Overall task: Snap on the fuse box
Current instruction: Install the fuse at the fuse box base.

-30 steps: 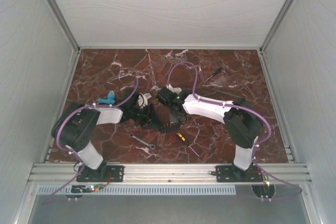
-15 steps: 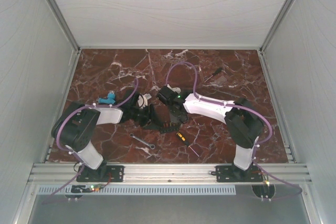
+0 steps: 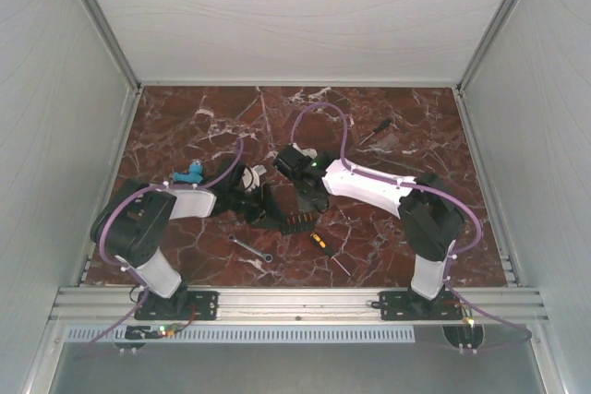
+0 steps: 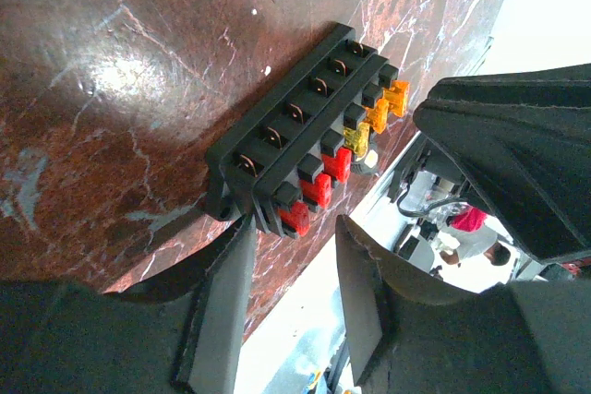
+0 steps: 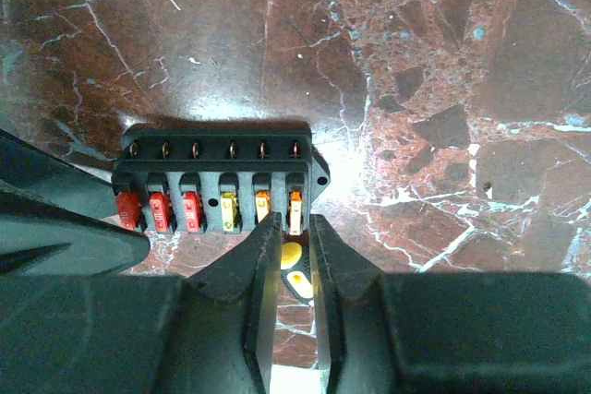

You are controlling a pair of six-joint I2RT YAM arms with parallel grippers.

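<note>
The fuse box (image 3: 295,221) lies flat on the marble between the two arms, a black block with its row of red, yellow and orange fuses (image 5: 208,209) uncovered. My left gripper (image 4: 295,237) is open at the box's (image 4: 305,136) red-fuse end. Its left fingertip (image 4: 242,232) is against that end and nothing is between the jaws. My right gripper (image 5: 294,223) hovers over the box's (image 5: 217,159) orange-fuse end. Its jaws stand a narrow gap apart and hold nothing. In the top view the left gripper (image 3: 268,205) and right gripper (image 3: 309,202) meet over the box.
A yellow-and-black screwdriver (image 3: 321,244) lies just right of the box and shows through the right jaws' gap (image 5: 294,269). A silver wrench (image 3: 250,248) lies near the front, a blue object (image 3: 189,173) at the left, a dark tool (image 3: 377,128) at the back right. White walls enclose the table.
The right gripper's jaws have parted slightly from shut, and its wrist has drawn a little toward the far side, uncovering more of the fuse box. The left arm has stayed put.
</note>
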